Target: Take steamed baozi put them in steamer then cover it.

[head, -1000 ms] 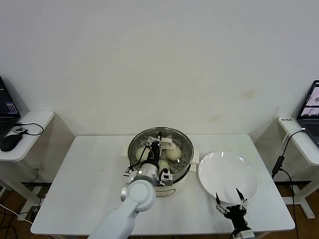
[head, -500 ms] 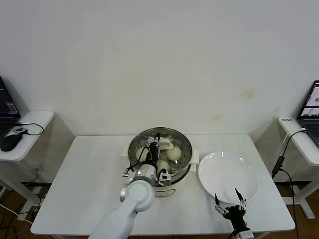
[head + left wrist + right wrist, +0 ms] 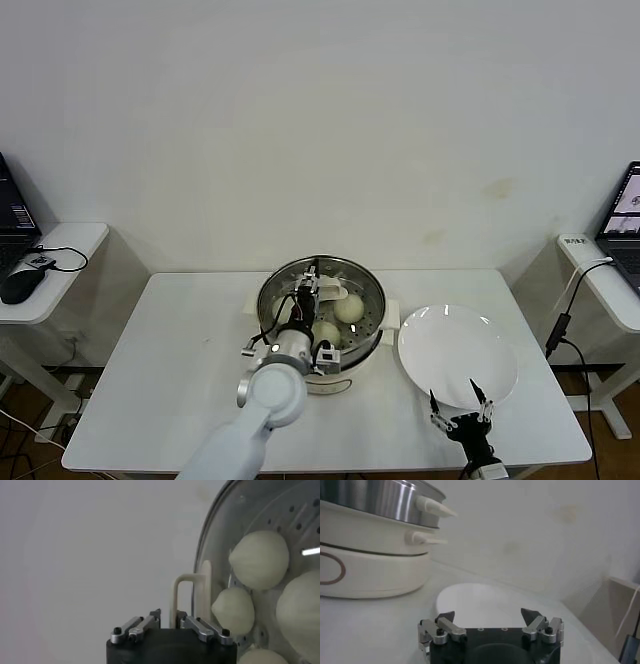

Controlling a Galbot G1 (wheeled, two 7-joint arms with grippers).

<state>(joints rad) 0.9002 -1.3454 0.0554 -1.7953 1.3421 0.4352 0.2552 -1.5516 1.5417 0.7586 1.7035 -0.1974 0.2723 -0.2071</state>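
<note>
The steamer (image 3: 322, 352) stands at the table's middle with the clear glass cover (image 3: 368, 296) lying on it. Several cream-white baozi (image 3: 348, 309) show through the glass on the perforated tray, and in the left wrist view too (image 3: 260, 560). My left gripper (image 3: 308, 286) hangs over the cover, its jaws on either side of the cream bar handle (image 3: 192, 597). The jaws (image 3: 168, 615) are slightly parted, with a small gap to the handle. My right gripper (image 3: 460, 405) waits open and empty at the front edge of the white plate (image 3: 458, 350).
The bare white plate (image 3: 485, 597) lies right of the steamer, whose steel wall (image 3: 370, 510) and white base (image 3: 370, 575) show in the right wrist view. Side desks with laptops flank the table, and a cable hangs at the right.
My left gripper's jaws have parted from the cover's handle, which they were shut on before. The wrist has shifted slightly. The right arm has barely moved.
</note>
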